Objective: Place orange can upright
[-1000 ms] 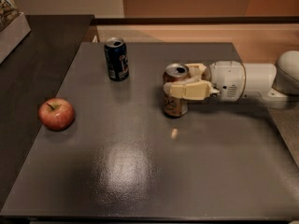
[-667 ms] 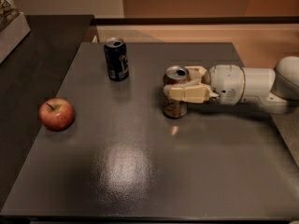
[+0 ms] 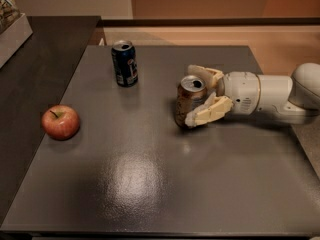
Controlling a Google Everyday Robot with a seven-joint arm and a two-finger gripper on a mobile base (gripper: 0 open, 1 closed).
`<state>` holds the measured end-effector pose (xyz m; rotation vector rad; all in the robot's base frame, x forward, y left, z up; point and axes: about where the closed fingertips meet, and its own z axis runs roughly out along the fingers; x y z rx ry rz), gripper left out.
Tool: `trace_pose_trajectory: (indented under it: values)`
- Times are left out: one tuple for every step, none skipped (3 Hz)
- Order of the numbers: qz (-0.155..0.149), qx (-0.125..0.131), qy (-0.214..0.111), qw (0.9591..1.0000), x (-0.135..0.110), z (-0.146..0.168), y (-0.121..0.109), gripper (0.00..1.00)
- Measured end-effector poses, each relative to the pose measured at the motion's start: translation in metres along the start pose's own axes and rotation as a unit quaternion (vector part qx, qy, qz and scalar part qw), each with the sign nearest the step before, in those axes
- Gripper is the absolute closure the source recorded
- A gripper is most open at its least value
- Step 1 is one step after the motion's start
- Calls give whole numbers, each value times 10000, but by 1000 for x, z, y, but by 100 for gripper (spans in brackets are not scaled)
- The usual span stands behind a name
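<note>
Gripper first, folks: it reaches in from the right and its two cream fingers sit either side of the orange can, one behind the rim, one laid across the near side. From where I stand that reads as open around the can, though the far finger is partly hidden behind it.

Widening out, the big grey table takes up nearly everything, glossy enough to throw back a patch of light. A darker counter runs along its left edge. The white arm lies low and almost level over the table's right side.

And there's the can, right of centre on the table, silver top facing up and its base looking down on the surface. Upright or very close to it, I'd say, so the job seems nearly done. What's left is backing away cleanly.

How will it handle? Thin metal and a smooth, slick wall; squeeze hard and it dents. The mouth looks open, so it may be light and easy to knock over. Mid-body, across the width, is the sensible hold, just about where those fingers are. Drawing them back evenly should keep one pad from dragging it sideways.

Well clear to the left at the back stands a dark blue can, also upright. Smallest on show, a red apple near the left edge, far from any trouble.
</note>
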<state>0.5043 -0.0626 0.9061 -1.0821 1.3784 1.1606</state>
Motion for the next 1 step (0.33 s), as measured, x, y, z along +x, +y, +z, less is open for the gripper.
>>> trace_pose_trajectory:
  values:
    - [0, -1, 0, 10000, 0, 0, 0, 0]
